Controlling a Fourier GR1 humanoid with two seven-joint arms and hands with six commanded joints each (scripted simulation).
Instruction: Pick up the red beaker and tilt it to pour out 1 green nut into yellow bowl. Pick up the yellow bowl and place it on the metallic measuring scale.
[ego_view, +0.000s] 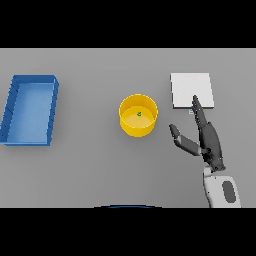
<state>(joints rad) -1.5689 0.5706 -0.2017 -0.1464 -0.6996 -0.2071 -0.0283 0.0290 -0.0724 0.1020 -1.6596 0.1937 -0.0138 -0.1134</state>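
Reaching for the round yellow plastic bowl (138, 116) looks like the step in hand, since a small green nut (139, 113) already lies on the bowl's floor and the pouring half of the task seems done. No red beaker shows anywhere in the head view.

The robot's dark right hand (206, 140) hovers over the grey table (100, 165), to the right of the bowl and apart from it, holding nothing. Its fingers are straight and spread open, their tips reaching over the lower edge of the flat, square, pale metallic measuring scale (192, 90), while the thumb (178, 137) juts out toward the bowl. The left hand is not in view.

To do this well, I judge the hand should slide left with the palm facing the bowl's wall, keeping the thumb and fingers wide enough to straddle it, and close only once the wall sits well between them. Gripping low on the wall and lifting level should keep the nut from rolling out. The scale lies up and to the right of the bowl, near but not touching, so the carry is short; setting the bowl down centred on the plate matters more than speed.

A rectangular blue plastic tray (15, 107) sits well apart on the left and plays no part.
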